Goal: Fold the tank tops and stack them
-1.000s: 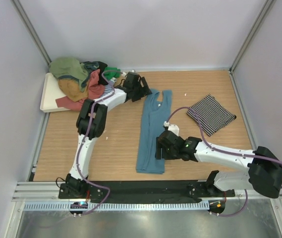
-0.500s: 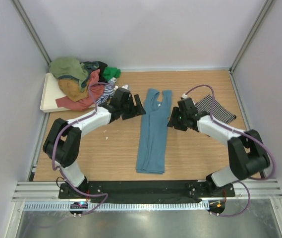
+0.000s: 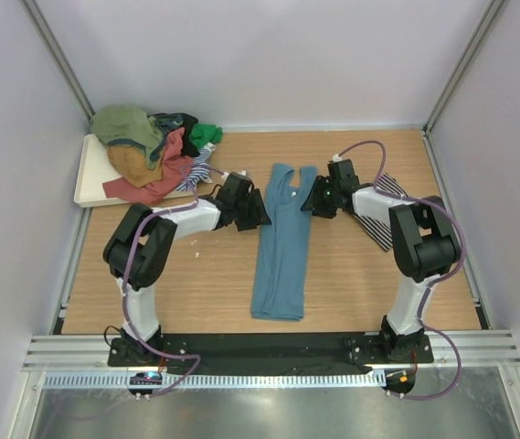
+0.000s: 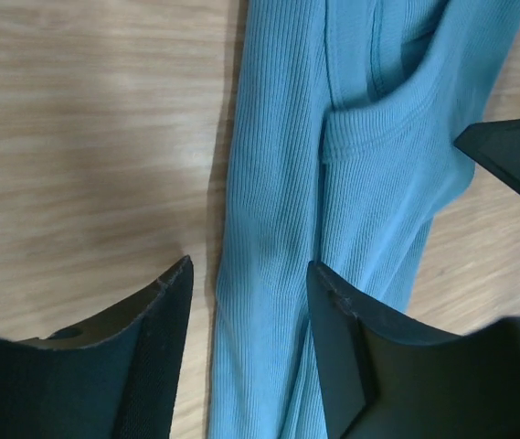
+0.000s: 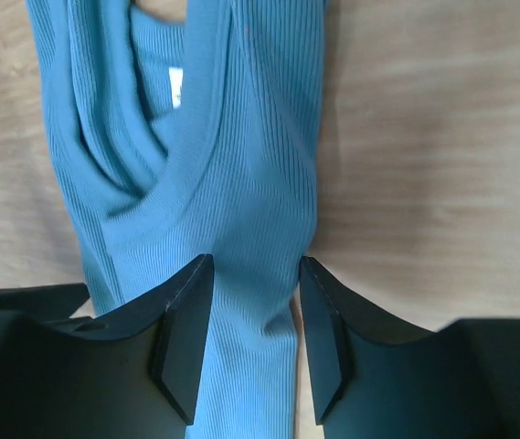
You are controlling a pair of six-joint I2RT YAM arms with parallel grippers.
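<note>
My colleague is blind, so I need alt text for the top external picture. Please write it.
A teal-blue tank top, folded into a strip, lies on the table, with the left gripper and right gripper at either side of its far end. A striped top lies right; a heap of tops sits far left.

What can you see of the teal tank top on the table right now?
The teal tank top is ribbed knit, folded lengthwise into a long narrow strip, lying flat on the wooden table, straps and neckline at the far end, hem toward the near edge. The left gripper straddles its left edge, the right gripper its right edge, near the neckline; fingers apart, cloth between them not yet lifted.
</note>
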